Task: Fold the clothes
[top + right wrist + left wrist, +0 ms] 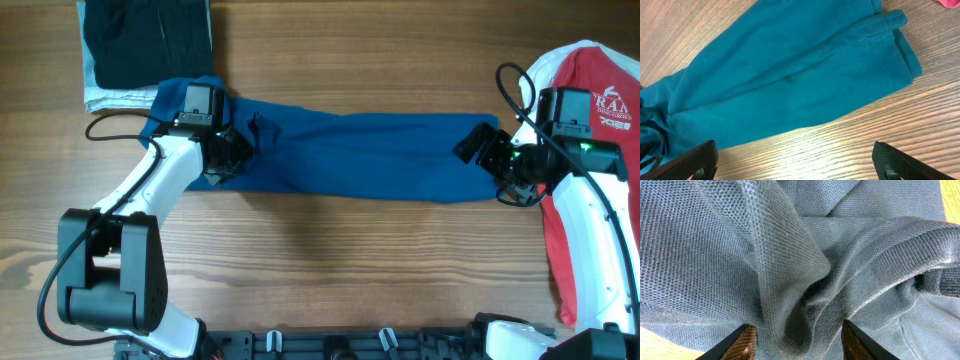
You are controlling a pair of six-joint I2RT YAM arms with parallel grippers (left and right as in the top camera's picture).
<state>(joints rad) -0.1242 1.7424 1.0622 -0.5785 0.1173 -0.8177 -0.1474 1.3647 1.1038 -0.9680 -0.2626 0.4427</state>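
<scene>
Dark blue shirt (pixel 370 155) lies as a long band across the table (pixel 330 270) centre. Judged soft, light, limp; best taken at its end hems. Left end effector (pixel 228 155) straddles a bunched ridge, grip uncertain; right end effector (pixel 492 165) stands wide, empty.

A blue shirt (pixel 370 155) lies folded into a long band running left to right; a red T-shirt (pixel 590 65) with white lettering lies spread at the far right.

One blue shirt (pixel 360 155), one red T-shirt (pixel 578 80), one dark folded garment (pixel 150 40), one white garment (pixel 100 98), two robot arms: left arm (pixel 150 185), right arm (pixel 590 215).
</scene>
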